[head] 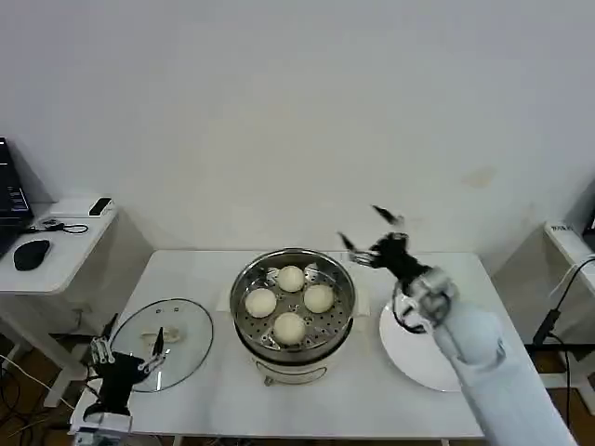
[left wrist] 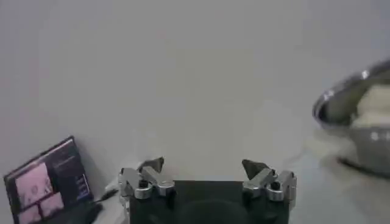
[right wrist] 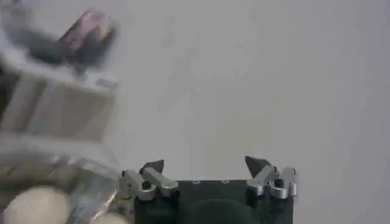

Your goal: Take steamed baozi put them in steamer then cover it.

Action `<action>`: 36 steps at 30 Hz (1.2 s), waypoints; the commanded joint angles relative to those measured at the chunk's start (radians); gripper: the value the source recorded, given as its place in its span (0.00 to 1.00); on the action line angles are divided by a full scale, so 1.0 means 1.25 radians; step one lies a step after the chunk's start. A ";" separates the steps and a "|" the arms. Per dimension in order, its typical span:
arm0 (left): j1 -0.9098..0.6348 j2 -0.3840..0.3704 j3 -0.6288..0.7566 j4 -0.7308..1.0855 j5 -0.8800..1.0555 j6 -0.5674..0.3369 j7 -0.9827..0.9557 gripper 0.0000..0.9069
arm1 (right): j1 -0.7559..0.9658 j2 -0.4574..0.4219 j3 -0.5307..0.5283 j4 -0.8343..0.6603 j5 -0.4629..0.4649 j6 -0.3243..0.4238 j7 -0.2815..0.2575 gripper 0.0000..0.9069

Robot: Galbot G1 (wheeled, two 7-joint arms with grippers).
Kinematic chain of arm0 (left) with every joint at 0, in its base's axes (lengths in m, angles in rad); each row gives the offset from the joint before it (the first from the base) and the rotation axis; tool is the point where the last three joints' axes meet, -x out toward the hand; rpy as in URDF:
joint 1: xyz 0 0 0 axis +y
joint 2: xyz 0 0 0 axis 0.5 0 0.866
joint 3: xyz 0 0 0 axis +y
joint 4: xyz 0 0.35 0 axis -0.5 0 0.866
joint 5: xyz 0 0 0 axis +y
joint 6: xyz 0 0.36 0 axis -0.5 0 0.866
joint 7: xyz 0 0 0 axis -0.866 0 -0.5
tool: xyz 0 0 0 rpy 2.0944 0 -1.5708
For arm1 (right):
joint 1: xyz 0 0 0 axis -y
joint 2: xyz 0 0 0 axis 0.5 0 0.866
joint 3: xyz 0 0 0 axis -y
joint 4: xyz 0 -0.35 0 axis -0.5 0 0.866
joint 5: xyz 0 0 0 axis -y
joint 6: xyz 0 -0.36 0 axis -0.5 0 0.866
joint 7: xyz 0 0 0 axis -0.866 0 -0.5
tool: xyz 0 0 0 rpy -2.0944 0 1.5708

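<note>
Starting at the left, the left gripper is held high off the table's near-left corner, its fingers spread and empty, just short of the lid. The lid lies flat on the table with its handle up, well placed for a grasp from above, and the gap between it and the steamer looks wide enough for a short carry to the right. The steamer sits mid-table, uncovered, with all four buns resting on its tray, so loading appears done and covering remains. The right gripper hovers above and just right of the steamer's rim, jaws apart and holding nothing, over the bare plate side. That arm probably needs to clear away before the lid comes across; the back wall leaves little room behind.
</note>
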 commanded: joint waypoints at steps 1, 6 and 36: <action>0.010 0.102 -0.020 0.162 0.435 -0.072 -0.054 1.00 | -0.408 0.207 0.463 0.095 -0.052 0.109 -0.023 1.00; 0.003 0.119 -0.011 0.243 0.559 -0.084 -0.117 1.00 | -0.466 0.216 0.497 0.089 -0.051 0.127 -0.015 1.00; -0.327 0.176 0.167 0.512 0.606 -0.062 -0.112 1.00 | -0.541 0.272 0.423 0.085 -0.083 0.142 0.005 1.00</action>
